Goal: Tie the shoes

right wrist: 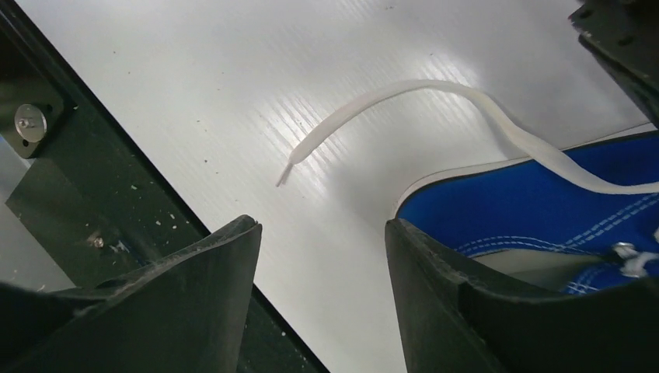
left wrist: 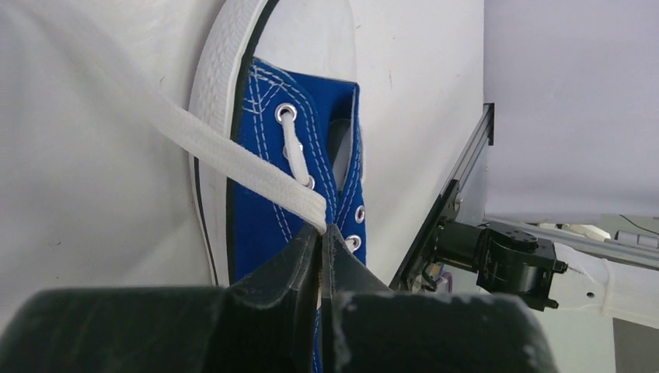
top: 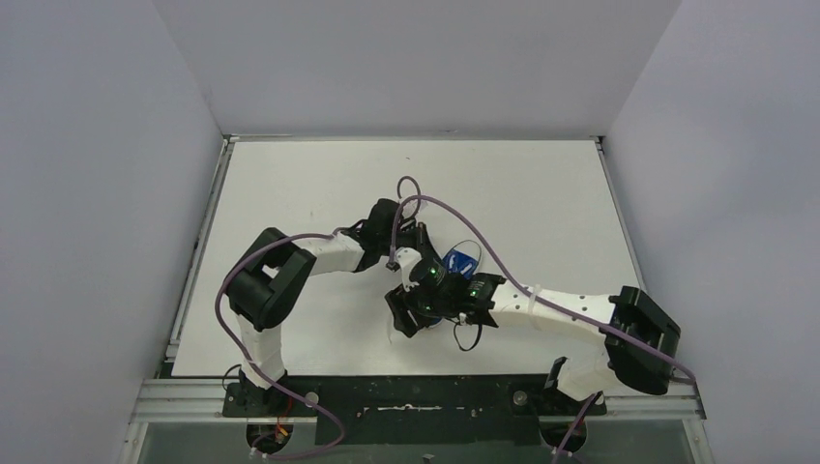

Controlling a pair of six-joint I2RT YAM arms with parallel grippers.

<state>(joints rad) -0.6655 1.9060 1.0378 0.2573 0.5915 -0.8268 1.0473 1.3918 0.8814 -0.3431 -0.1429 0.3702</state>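
Left gripper point(left wrist: 322, 239) is pinched tight on a white lace point(left wrist: 233, 167), with the blue sneaker point(left wrist: 264, 210) directly beyond its fingertips. Right gripper point(right wrist: 322, 252) gapes wide, holding nothing. A loose lace end point(right wrist: 365, 109) lies beyond its gap.

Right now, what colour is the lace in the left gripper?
White lace; clearest in left wrist view.

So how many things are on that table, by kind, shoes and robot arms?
Blue sneakers: 1
Robot arms: 2, the left arm and the right arm
Total: 3
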